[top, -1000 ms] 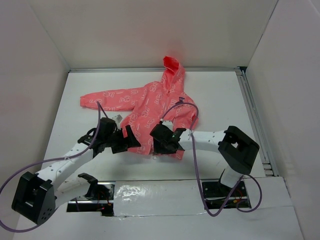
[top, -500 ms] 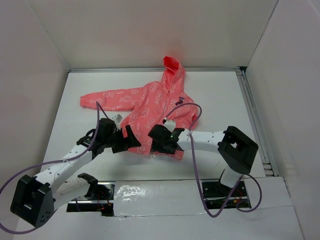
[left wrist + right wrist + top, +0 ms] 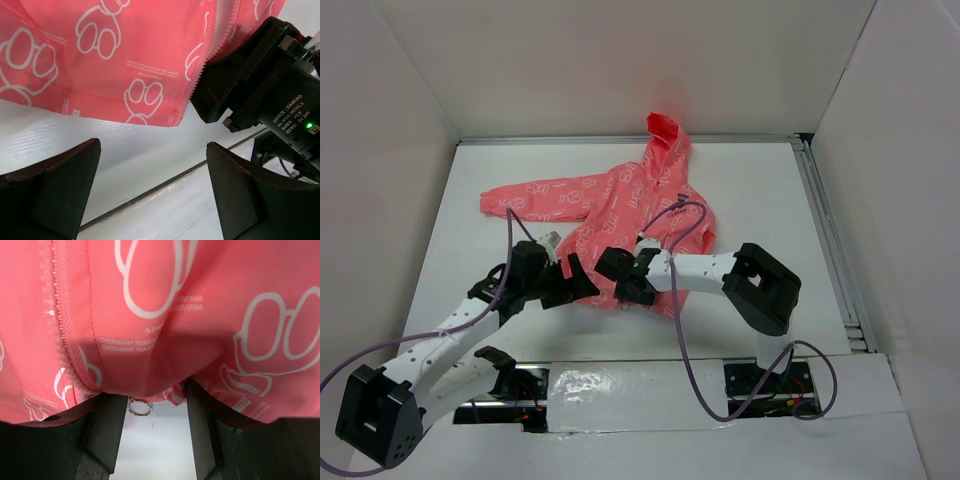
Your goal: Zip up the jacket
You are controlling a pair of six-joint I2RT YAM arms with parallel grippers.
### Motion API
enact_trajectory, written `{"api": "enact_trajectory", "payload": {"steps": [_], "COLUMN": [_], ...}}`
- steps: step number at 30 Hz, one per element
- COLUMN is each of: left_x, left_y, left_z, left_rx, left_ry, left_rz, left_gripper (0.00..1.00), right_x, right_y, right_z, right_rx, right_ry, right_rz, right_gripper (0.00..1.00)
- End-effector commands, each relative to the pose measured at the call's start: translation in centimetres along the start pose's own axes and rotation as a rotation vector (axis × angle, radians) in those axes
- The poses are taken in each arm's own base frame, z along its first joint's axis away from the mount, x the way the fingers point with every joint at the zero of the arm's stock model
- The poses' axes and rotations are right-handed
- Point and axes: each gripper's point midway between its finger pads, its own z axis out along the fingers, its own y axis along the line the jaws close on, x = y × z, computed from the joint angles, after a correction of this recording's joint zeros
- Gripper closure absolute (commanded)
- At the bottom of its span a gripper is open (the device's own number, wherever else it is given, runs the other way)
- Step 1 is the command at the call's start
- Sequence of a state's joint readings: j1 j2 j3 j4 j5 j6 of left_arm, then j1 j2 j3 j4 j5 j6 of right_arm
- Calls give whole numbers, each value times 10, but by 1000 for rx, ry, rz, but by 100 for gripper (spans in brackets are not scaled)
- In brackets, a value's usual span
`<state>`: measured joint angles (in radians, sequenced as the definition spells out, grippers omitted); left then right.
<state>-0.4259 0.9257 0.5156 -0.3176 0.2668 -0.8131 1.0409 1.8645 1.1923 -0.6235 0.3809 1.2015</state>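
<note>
The coral-pink jacket with white prints lies flat on the white table, hood toward the far wall. My right gripper is at its bottom hem by the zipper. In the right wrist view the hem drapes over both fingertips of the right gripper. Its jaws stand apart, and a small metal ring on the zipper hangs between them. The zipper teeth run up the left. My left gripper is open wide just short of the hem, with only bare table between its fingers.
White walls enclose the table on three sides, with a metal rail along the right. The right gripper's black body sits close beside my left gripper. Purple cables loop over the jacket.
The right arm has slid left along the hem toward the left gripper, its elbow folding in. The left arm has shifted slightly and stays open.
</note>
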Motion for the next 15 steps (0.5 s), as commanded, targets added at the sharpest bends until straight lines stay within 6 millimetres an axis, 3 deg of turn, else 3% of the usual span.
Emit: {"api": "enact_trajectory", "payload": {"steps": [1,4,6,8,15], "left_x": [1,-1,-2,-4,-5], "left_y": [4,6,4,-1,-30], "left_z": [-2,-3,-4,-5,-9], "left_rx": [-14,-30,-28,-10,122], "left_ry": [-15,-24,-24,-26,-18], "left_rz": [13,12,16,21,99], "left_gripper": [1,1,1,1,1], "right_x": [28,32,26,20,-24], "right_y": [-29,-34,-30,-29,-9], "right_z": [30,34,26,20,-49], "right_rx": [128,131,97,58,-231], "right_ry": [81,94,76,37,-137], "right_rz": [-29,-35,-32,-48,-82], "right_gripper": [44,53,90,100,100]}}
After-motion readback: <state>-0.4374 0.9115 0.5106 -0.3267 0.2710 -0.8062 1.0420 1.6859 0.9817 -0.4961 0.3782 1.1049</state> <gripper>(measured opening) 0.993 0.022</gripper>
